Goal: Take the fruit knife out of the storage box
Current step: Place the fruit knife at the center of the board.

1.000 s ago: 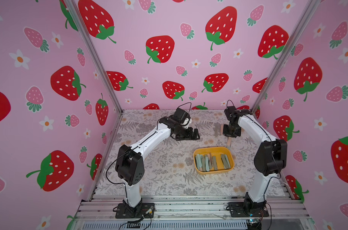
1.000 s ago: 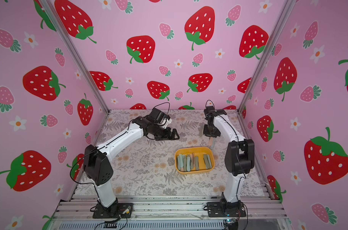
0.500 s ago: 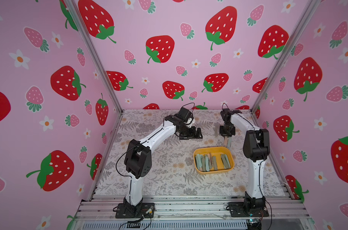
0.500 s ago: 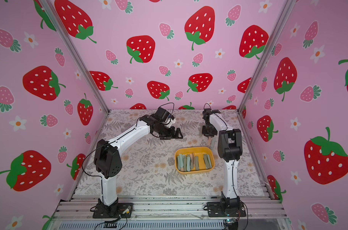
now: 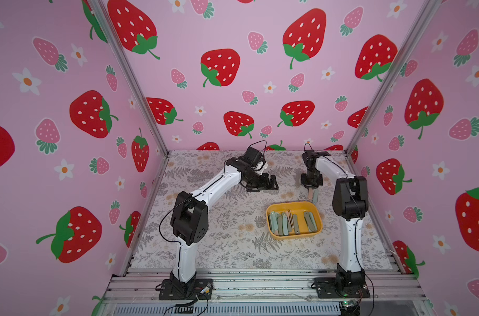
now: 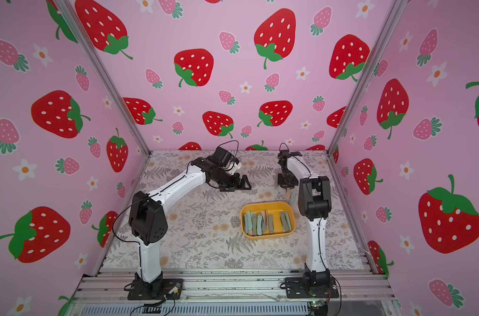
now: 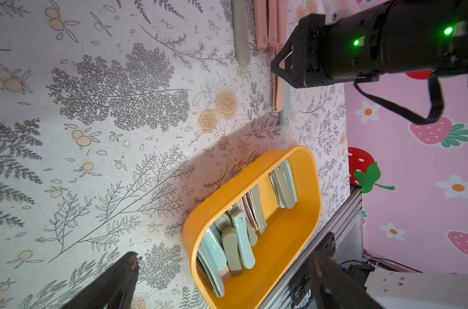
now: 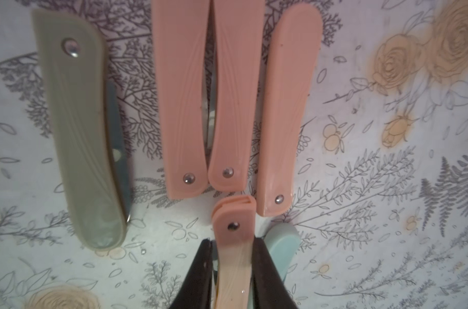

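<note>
The right gripper (image 8: 231, 240) brackets a pink fruit knife (image 8: 234, 222) near its riveted end. One jaw lies against the handle, while a sliver of gap shows on the other side, so I cannot tell whether the knife is pinched or loose. A teal knife (image 8: 282, 240) sits just beside it, partly under the same jaw. Whether the pink one rests on the surface (image 8: 388, 214) is also unclear.

Just past the rivet end lie three more pink knives (image 8: 235, 107) and a grey-green knife (image 8: 77, 133), side by side. In a top view the storage box (image 5: 296, 237) is at about 7 o'clock from the right gripper, near it, with several knives inside. The pink knife is out of the box, just beyond the box's far wall. At 9 o'clock the left gripper (image 5: 274, 183) hovers with its jaws wide apart and holds nothing.

The likely risk is at release. A jaw could catch the teal knife and drag it. The pink knife could also topple against its neighbours and knock the row out of line.
</note>
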You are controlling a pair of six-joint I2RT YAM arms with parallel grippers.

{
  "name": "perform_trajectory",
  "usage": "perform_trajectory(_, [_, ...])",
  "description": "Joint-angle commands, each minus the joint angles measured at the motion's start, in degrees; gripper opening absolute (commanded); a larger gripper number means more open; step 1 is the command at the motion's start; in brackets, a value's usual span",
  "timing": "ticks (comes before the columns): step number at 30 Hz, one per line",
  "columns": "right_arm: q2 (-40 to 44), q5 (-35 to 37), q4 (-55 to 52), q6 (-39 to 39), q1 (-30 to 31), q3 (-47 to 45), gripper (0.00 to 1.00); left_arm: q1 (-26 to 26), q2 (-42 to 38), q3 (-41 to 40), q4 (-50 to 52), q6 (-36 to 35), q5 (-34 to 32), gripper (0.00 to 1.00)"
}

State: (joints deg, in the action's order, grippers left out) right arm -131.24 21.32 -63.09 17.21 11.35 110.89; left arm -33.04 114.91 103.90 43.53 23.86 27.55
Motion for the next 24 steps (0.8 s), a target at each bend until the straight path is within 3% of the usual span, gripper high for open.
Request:
perform_trajectory(1, [0.80,1.06,-0.07,-0.78,0.73,-0.92,0.33,0.08,-0.01,-0.79,0.15,-0.24,1.12,0.99])
perform_trajectory(6, [2.65,2.19,-0.49,-0.52,1.01,-1.56,0.42,0.09,-2.07,-2.76,0.24,-0.81,1.02,0.99])
perform_trajectory(16, [11.37,3.10,-2.33,2.15,5.88,-5.28,0.34,0.19,-9.94,-8.89,1.13,-2.40,-1.44,0.99])
perform_trajectory(24, [21.20,-0.19,-1.76,8.50,14.50,-17.16,0.31,0.27,-21.24,-22.61,-1.45,-1.02,-3.16,0.99])
